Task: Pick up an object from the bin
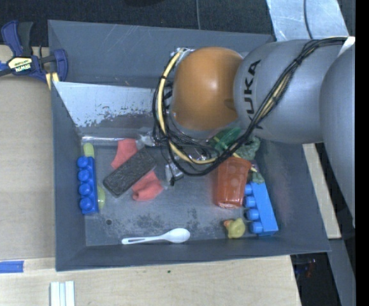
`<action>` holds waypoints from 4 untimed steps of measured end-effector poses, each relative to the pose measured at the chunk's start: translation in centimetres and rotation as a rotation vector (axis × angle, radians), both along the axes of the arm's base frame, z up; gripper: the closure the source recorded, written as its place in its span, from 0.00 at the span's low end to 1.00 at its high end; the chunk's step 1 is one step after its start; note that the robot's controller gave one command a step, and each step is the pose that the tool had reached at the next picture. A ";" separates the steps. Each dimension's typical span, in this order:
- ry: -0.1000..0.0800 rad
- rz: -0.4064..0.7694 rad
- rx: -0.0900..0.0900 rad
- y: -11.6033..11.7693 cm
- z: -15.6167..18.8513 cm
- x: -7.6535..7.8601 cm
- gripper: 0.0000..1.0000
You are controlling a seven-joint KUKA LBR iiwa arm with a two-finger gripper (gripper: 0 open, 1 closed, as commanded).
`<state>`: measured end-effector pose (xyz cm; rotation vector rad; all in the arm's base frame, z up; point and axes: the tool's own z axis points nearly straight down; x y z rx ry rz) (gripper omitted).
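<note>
- The end effector (171, 172) sat low at mid-bin under the arm's orange cover; spread or pressed together, I couldn't tell.
- The nearest thing was a dark grey block (130, 171), lying flat and slanted just to its left, with a red piece (147, 187) touching it.
- Bare floor lay toward the white spoon (159, 237); the orange cylinder (231, 182) and blue brick (261, 209) crowded the right wall.

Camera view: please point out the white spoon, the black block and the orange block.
Spoon (178, 236), camera view, on its bowl.
Black block (130, 173), camera view, middle of its top face.
Orange block (231, 182), camera view, middle of its top face.
</note>
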<state>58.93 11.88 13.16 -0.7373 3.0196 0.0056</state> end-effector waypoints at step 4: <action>-0.011 -0.150 0.007 -0.8 -6.0 2.5 1.00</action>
